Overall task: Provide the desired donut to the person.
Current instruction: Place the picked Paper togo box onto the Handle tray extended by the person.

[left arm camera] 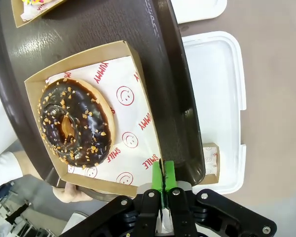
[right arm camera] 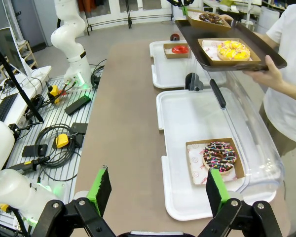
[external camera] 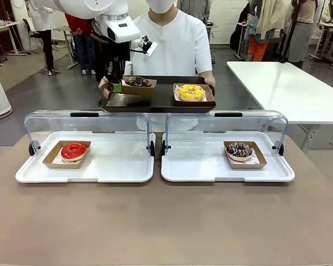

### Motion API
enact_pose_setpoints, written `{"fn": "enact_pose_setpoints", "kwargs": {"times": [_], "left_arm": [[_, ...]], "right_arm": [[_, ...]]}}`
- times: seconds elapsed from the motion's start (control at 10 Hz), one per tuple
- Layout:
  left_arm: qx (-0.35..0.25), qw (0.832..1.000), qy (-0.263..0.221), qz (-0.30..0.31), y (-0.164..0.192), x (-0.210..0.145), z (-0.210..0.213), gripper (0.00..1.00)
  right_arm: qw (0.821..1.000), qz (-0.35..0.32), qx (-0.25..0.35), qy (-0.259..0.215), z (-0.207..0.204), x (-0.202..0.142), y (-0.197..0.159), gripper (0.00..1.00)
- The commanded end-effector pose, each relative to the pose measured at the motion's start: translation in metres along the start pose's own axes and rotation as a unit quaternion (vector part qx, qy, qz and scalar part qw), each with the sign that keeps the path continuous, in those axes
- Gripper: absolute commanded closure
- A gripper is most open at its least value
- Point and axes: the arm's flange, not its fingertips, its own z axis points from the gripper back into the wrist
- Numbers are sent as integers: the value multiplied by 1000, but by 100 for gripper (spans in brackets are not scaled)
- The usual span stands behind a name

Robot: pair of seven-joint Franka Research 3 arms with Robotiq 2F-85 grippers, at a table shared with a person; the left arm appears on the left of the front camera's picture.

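The person [external camera: 177,39] in a white shirt holds a dark serving tray [external camera: 155,103] over the far side of the table. On it sits a yellow donut, and just above the serving tray is a chocolate donut with nut crumbs [external camera: 139,82] [left arm camera: 74,121] in a cardboard tray [left arm camera: 133,74]. My left gripper [external camera: 117,86] [left arm camera: 163,173] hangs over the serving tray's left end, shut on the near wall of the chocolate donut's cardboard tray. In the right wrist view my right gripper [right arm camera: 158,190] stands open with nothing between its fingers, back from the table's near right side.
Two white display trays with raised clear lids stand on the brown table. The left one [external camera: 116,166] holds a red donut [external camera: 73,151]. The right one [external camera: 200,166] holds a chocolate donut with coloured sprinkles [external camera: 238,150] [right arm camera: 219,157]. A white table [external camera: 288,88] stands at back right.
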Motion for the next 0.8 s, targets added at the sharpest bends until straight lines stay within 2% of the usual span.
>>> {"fn": "enact_pose_setpoints", "kwargs": {"times": [0.0,0.7], "left_arm": [[1,1000,1,2,-1,-2,1,99],[-34,999,-35,-5,16,-7,-16,99]], "right_arm": [[1000,0,0,-1,0,0,0,0],[1000,0,0,-1,0,0,0,0]]}}
